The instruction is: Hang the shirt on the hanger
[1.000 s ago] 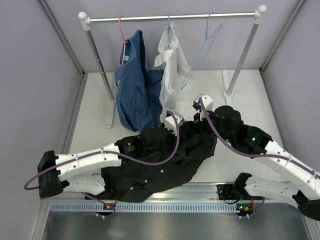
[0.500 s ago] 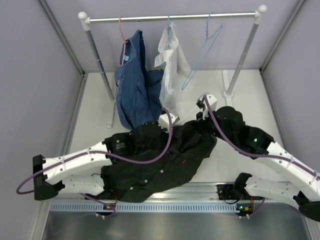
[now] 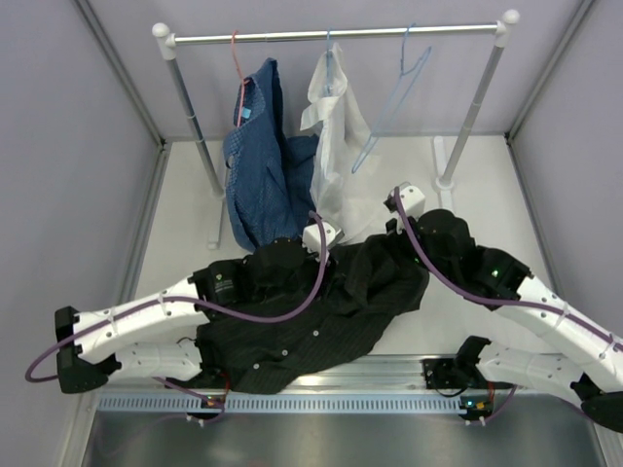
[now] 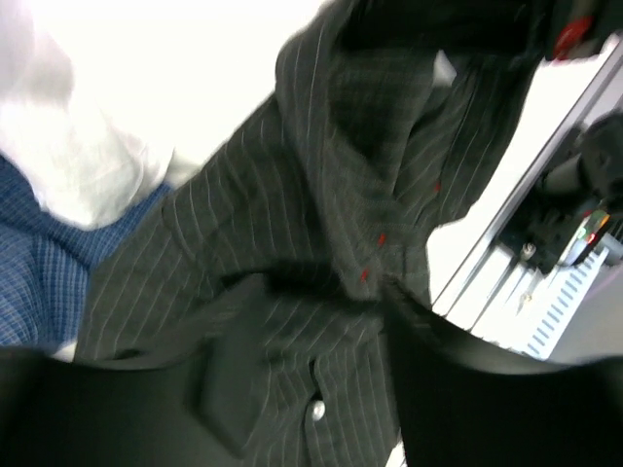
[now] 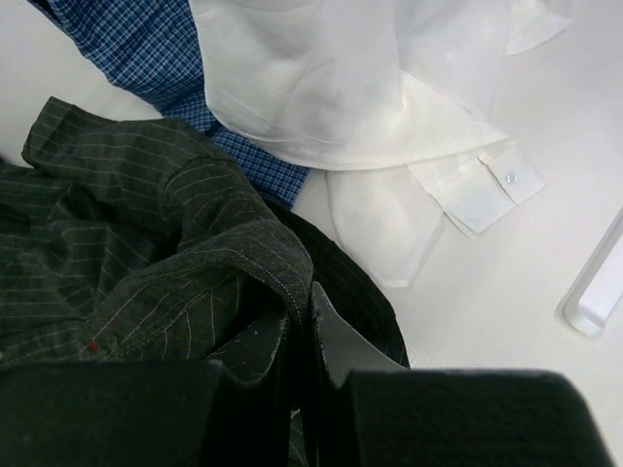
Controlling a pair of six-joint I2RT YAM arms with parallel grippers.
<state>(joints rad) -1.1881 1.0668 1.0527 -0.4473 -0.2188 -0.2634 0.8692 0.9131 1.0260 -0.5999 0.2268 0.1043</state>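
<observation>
The shirt (image 3: pixel 321 326) lies heaped at the surface's (image 3: pixel 185 233) near edge. The right gripper (image 5: pixel 302 331) has its jaws pinched on a fold, and the left gripper's (image 4: pixel 321 389) stand apart over the cloth. Best to lift and spread it open before fetching the hanger (image 3: pixel 389 107) hanging over the far edge.

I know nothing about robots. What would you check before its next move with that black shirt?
1. Right hand pinching the black pinstriped button-up shirt: ok, shut on a fold.
2. Left hand gripping it too: not ok, jaws apart over the cloth.
3. Thin light-blue wire hanger bare on the metal rail: ok.
4. Shirt spread flat: not ok, it lies crumpled.
5. Collar opening found: cannot tell.
</observation>
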